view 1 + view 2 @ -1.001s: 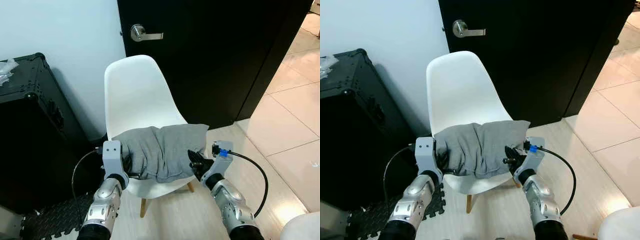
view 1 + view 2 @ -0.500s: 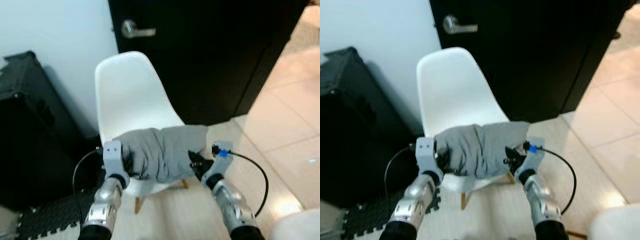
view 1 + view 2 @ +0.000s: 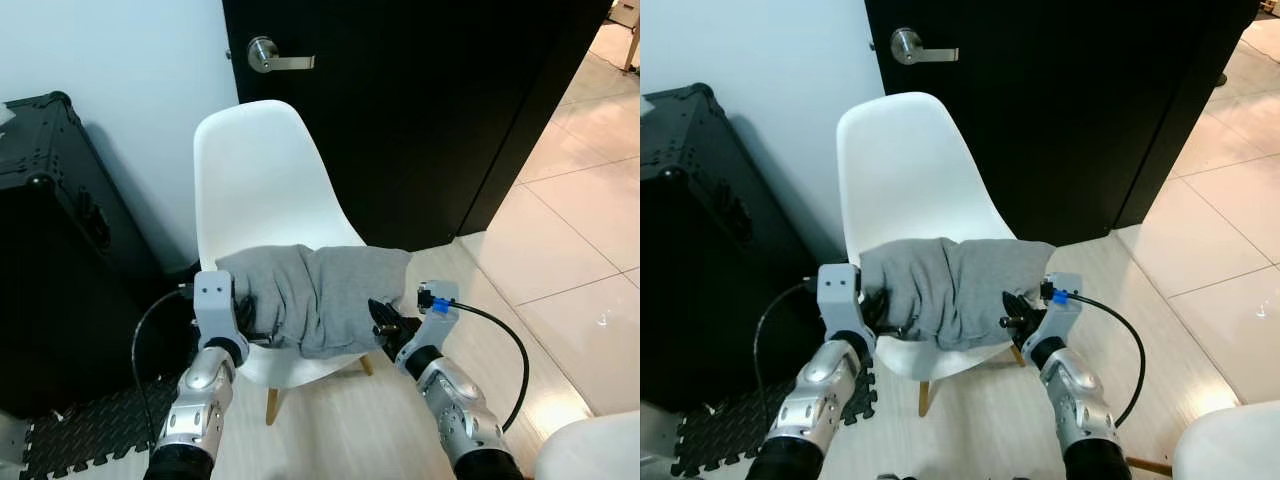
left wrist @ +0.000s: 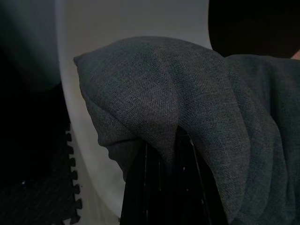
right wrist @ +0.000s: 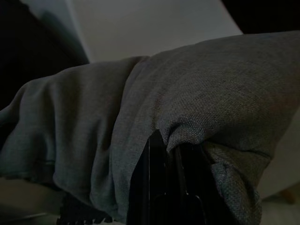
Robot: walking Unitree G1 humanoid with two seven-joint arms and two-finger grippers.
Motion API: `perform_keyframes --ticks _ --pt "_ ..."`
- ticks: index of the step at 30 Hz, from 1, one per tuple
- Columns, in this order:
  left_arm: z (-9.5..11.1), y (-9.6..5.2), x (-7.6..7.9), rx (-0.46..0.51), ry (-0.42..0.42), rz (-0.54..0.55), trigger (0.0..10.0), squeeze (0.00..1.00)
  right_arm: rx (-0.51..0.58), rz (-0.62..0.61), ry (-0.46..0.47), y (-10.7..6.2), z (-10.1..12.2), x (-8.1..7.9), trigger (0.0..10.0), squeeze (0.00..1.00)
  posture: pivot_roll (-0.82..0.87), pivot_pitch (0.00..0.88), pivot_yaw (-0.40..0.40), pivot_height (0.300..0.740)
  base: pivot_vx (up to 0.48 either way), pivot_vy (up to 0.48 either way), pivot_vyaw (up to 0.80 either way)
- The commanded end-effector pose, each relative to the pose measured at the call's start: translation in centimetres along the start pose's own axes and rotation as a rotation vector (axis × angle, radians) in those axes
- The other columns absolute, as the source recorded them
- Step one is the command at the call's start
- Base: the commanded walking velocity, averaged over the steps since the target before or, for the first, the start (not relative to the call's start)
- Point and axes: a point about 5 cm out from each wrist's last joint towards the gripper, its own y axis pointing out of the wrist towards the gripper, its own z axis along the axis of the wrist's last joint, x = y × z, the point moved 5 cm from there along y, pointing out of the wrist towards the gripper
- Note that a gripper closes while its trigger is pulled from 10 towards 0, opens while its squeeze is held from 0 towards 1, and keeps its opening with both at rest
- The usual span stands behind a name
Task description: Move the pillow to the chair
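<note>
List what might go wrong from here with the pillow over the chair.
The gray pillow is held above the white chair seat, so it may slide off on release. Both the left gripper and right gripper pinch fabric, which could snag and drag it back.

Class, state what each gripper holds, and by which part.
Both hold the grey pillow: the left gripper pinches its left end, the right gripper its right end, over the white chair.

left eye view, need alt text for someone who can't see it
A grey pillow is held over the seat of a white chair, pinched at its ends by the left gripper and right gripper. A black door stands behind.
</note>
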Motion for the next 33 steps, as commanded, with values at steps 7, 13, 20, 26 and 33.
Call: perform_keyframes --ticks 7,13,20,26,33 --pt "1.17 0.37 2.04 0.047 0.006 -0.066 10.0 0.00 0.008 0.187 -0.016 1.02 0.15 -4.16 10.0 0.00 -0.03 0.145 0.031 0.740 0.034 0.000 0.56" --pt "1.04 0.31 2.43 0.041 0.000 -0.075 10.0 0.00 0.013 0.159 0.004 1.10 0.18 -3.77 10.0 0.00 -0.03 0.143 0.033 0.740 0.252 0.000 0.32" --pt "0.98 0.35 2.52 0.037 -0.004 -0.084 10.0 0.00 0.012 0.149 0.007 1.18 0.19 -3.52 10.0 0.00 -0.03 0.143 0.038 0.740 0.268 0.000 0.00" --pt "0.97 0.39 2.55 0.035 -0.005 -0.091 10.0 0.00 0.011 0.143 0.012 1.19 0.13 -3.45 10.0 0.00 -0.03 0.143 0.040 0.740 0.305 0.000 0.00" --pt "0.91 0.40 2.59 0.031 -0.006 -0.095 10.0 0.00 0.008 0.140 0.014 1.18 0.05 -3.37 10.0 0.00 -0.03 0.141 0.041 0.740 0.313 0.000 0.00"
